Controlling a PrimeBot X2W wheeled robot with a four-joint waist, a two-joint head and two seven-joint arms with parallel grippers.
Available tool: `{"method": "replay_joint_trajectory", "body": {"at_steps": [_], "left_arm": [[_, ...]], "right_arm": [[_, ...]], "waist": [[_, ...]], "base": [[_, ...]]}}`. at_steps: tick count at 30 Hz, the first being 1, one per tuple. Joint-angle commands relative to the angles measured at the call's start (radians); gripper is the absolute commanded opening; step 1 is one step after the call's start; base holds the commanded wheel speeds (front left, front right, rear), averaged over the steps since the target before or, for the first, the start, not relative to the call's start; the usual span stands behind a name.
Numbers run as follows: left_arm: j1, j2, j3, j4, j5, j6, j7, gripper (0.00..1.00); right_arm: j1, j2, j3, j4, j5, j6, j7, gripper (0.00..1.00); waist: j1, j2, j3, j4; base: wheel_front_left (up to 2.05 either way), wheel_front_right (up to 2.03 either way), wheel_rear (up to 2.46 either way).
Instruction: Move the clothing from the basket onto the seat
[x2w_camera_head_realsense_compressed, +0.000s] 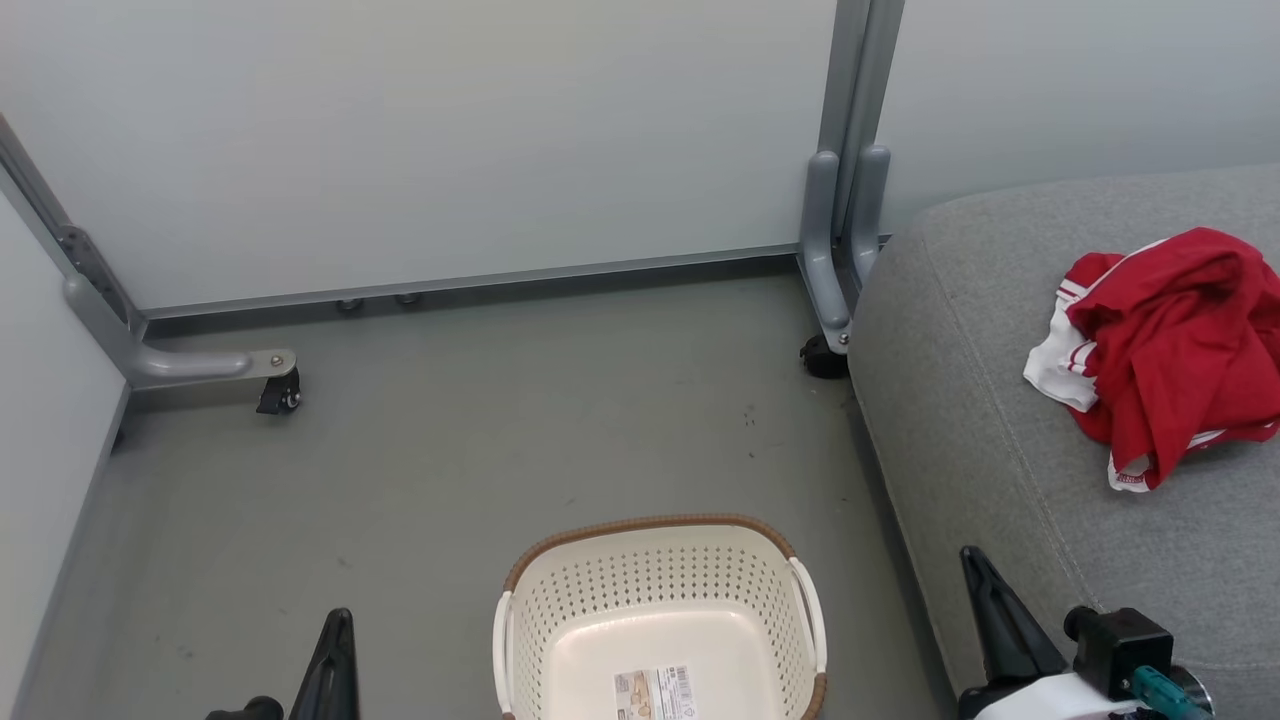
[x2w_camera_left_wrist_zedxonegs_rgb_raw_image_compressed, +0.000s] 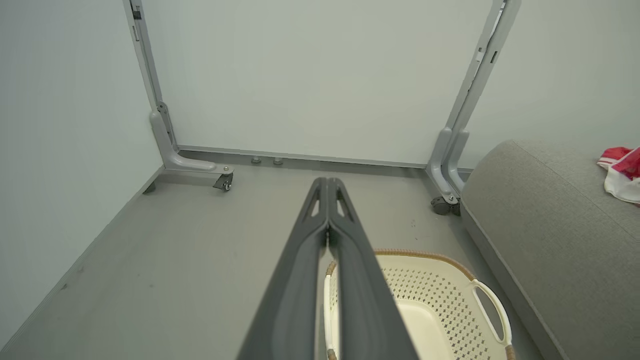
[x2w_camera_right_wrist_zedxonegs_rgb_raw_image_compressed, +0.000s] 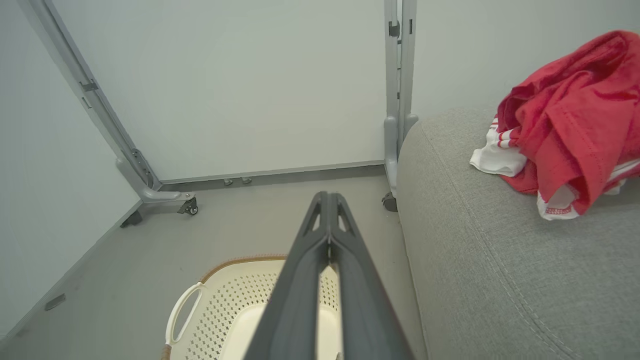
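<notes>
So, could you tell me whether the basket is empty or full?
Empty: the basket shows a bare floor with a label sticker; the red clothing lies crumpled on the seat.

Middle bottom: left pincer (x2w_camera_left_wrist_zedxonegs_rgb_raw_image_compressed: 327, 186), two long dark fingers pressed together, tips touching. Below it, cream-white perforated plastic basket (x2w_camera_left_wrist_zedxonegs_rgb_raw_image_compressed: 430, 287) on grey floor (x2w_camera_left_wrist_zedxonegs_rgb_raw_image_compressed: 165, 260), just beside large grey woven-fabric seat (x2w_camera_left_wrist_zedxonegs_rgb_raw_image_compressed: 550, 225). At right edge, red-and-white crumpled clothing (x2w_camera_left_wrist_zedxonegs_rgb_raw_image_compressed: 622, 170) lying on seat, partly cut off.
</notes>
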Motion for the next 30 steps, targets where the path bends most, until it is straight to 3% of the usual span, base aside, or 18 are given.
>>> {"method": "replay_joint_trajectory", "body": {"at_steps": [1,30], "left_arm": [[-0.021,0.002,0.007,-0.010,-0.054,-0.006,0.010,0.00],[-0.128,0.010,0.054,0.032,-0.537,-0.032,0.127,0.00]], "right_arm": [[-0.022,-0.003,-0.006,-0.013,0.055,0.000,0.008,0.00],[-0.099,-0.011,-0.051,0.007,0.564,0.000,0.116,0.00]], "waist": [[0.0001,0.0000,0.001,0.000],[0.0001,0.0000,0.018,0.006]], "base": [[0.00,0.00,0.00],[0.00,0.00,0.00]]}}
